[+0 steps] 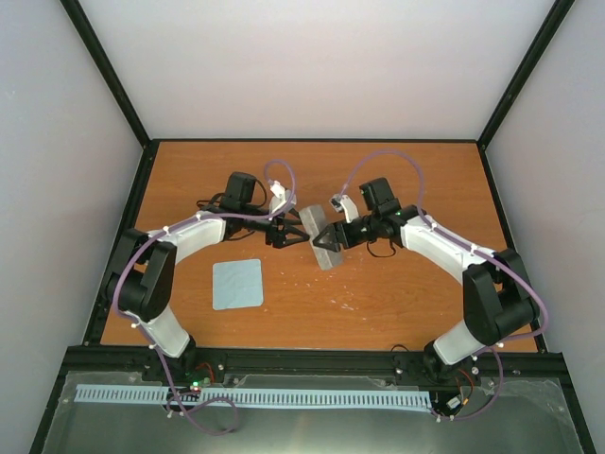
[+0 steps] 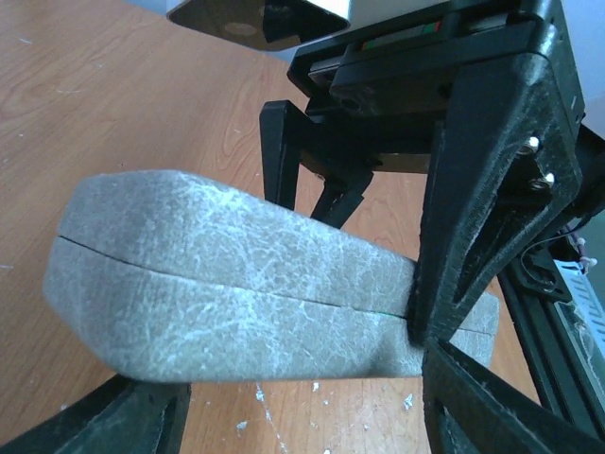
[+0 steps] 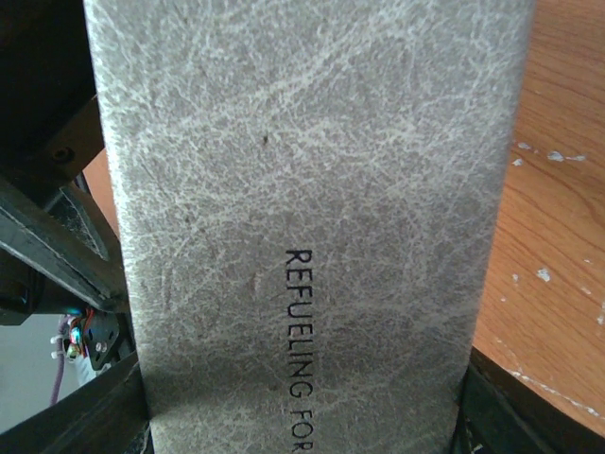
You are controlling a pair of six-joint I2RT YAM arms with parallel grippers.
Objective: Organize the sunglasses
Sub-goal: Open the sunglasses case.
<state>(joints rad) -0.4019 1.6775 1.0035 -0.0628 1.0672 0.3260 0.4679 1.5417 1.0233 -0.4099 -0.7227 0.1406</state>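
The grey case is held up, closed, above the middle of the table, its seam showing in the left wrist view. The sunglasses are out of view. My right gripper straddles the case across its width and is shut on it; the case lid fills the right wrist view, between my right gripper's jaws. One right finger presses the case's near side. My left gripper is open at the case's left edge, its jaws wide apart in the left wrist view, not touching the case.
A light blue square cloth lies flat on the wooden table, near and left of the case. Small white flecks dot the wood near the case. Black frame rails edge the table.
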